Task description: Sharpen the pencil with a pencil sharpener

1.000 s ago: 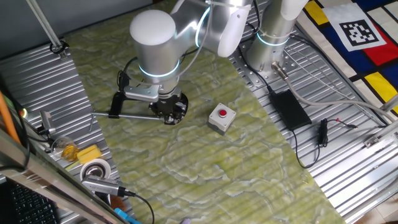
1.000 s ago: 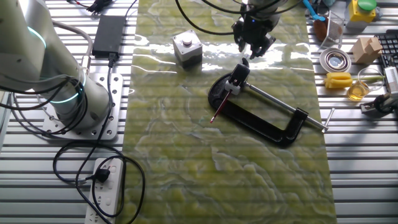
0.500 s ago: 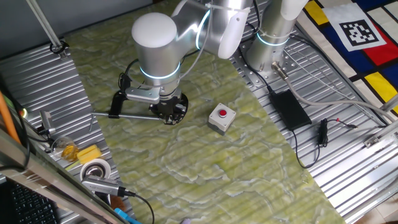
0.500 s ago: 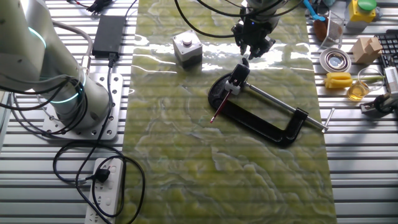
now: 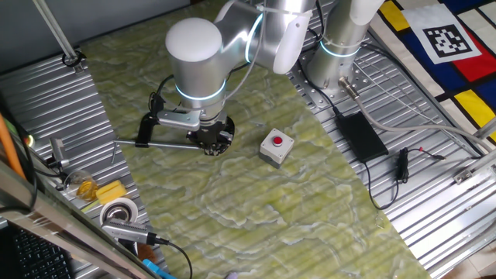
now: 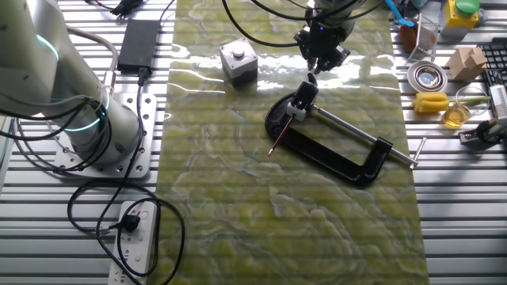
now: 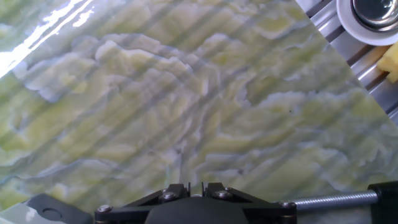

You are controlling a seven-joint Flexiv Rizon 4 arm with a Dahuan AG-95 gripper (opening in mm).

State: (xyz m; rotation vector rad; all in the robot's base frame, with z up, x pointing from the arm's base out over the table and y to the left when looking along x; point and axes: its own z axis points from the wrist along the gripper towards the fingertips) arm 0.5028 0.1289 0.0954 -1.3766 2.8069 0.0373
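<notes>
The pencil [image 6: 278, 139], a thin dark red stick, lies slanted across the black G-clamp [image 6: 342, 163], its upper end at the pencil sharpener [image 6: 303, 95]. The sharpener is a small glossy black body with a pale spot, sitting at the clamp's screw end. My gripper [image 6: 314, 74] hangs just above and behind the sharpener, apart from it, jaws close together and nothing visible between them. In the hand view my gripper [image 7: 194, 186] shows only a narrow slit; the clamp's screw rod [image 7: 336, 200] crosses the bottom right. In the first fixed view my gripper [image 5: 211, 140] hides the pencil and sharpener.
A grey box with a red button [image 6: 238, 60] stands left of the gripper, but right of it in the first fixed view [image 5: 277, 147]. A tape roll [image 6: 428, 77], a yellow block [image 6: 432, 101] and small items lie off the mat's right edge. The clamp's handle [image 5: 144, 131] points toward the clutter.
The arm has shifted slightly and the gripper has come down a little and closed its jaws further. The pencil, sharpener and clamp have not moved.
</notes>
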